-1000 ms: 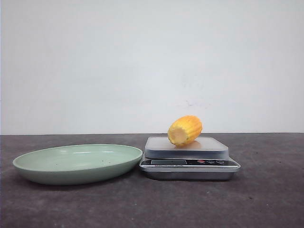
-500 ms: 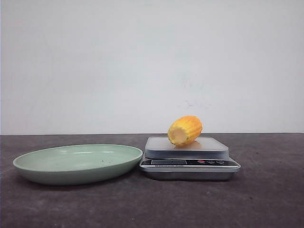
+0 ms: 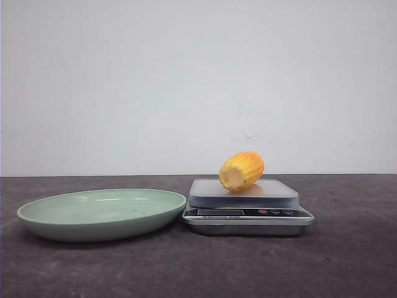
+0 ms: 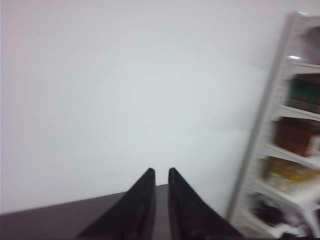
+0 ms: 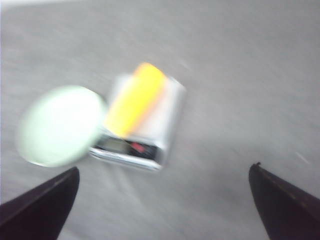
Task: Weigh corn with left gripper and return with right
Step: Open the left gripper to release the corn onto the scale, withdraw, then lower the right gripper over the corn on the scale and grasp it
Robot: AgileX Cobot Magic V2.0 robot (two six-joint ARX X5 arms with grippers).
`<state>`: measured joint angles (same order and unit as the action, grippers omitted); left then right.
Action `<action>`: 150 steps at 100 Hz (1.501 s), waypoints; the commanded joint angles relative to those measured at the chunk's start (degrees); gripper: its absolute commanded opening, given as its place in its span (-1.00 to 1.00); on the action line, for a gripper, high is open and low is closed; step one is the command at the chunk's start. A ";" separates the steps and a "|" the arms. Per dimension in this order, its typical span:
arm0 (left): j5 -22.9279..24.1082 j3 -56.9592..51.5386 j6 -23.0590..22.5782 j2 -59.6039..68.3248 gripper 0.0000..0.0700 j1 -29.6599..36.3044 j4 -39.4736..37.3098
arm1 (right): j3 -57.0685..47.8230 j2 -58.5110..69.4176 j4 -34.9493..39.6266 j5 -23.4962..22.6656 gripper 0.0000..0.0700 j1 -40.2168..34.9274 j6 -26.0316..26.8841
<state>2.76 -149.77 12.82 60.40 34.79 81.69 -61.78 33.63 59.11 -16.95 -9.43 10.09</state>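
Note:
The yellow-orange corn point(image 3: 242, 170) lies on the silver scale point(image 3: 247, 208), its pale cut end facing forward. The green plate point(image 3: 99, 212) sits just left of the scale and holds nothing. Neither gripper shows in the front view. The blurred right wrist view looks down on the corn point(image 5: 134, 99), the scale point(image 5: 150, 125) and the plate point(image 5: 60, 125) from high above; the right gripper point(image 5: 165, 172) is wide open and holds nothing. The left gripper point(image 4: 161, 172) has its fingers nearly together, holds nothing, and points at a white wall above the table's edge.
A dark grey table point(image 3: 347, 261) carries everything, with a white wall behind. In the left wrist view a white shelf rack point(image 4: 295, 150) with goods stands off to one side.

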 commanded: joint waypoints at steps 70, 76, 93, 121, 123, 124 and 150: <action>6.32 36.74 0.92 -30.56 -0.99 0.48 3.23 | -1.03 26.58 -33.81 -0.37 0.59 -11.08 4.94; 6.10 37.35 0.94 -30.56 -0.99 0.48 3.23 | -1.11 31.61 -33.86 2.95 0.61 -13.27 5.16; 4.70 37.77 0.90 -30.56 -0.99 0.48 3.23 | -1.99 44.04 -33.83 7.32 0.61 -18.23 11.74; 4.46 38.64 0.96 -30.56 -0.99 0.48 3.23 | -2.08 53.88 -33.86 8.20 0.61 -20.90 16.98; 4.44 38.66 0.98 -30.56 -0.99 0.46 3.23 | -2.08 54.05 -33.86 8.17 0.61 -20.94 17.27; 4.44 38.69 0.98 -30.56 -0.99 0.46 3.23 | -2.08 54.12 -33.81 8.22 0.61 -20.94 17.46; 3.06 38.84 0.76 -30.56 -0.99 0.48 3.23 | -2.08 54.69 -36.02 9.64 0.61 -21.57 22.27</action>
<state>6.00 -110.06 14.35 29.56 34.89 81.69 -62.61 87.18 23.68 -7.49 -30.46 29.21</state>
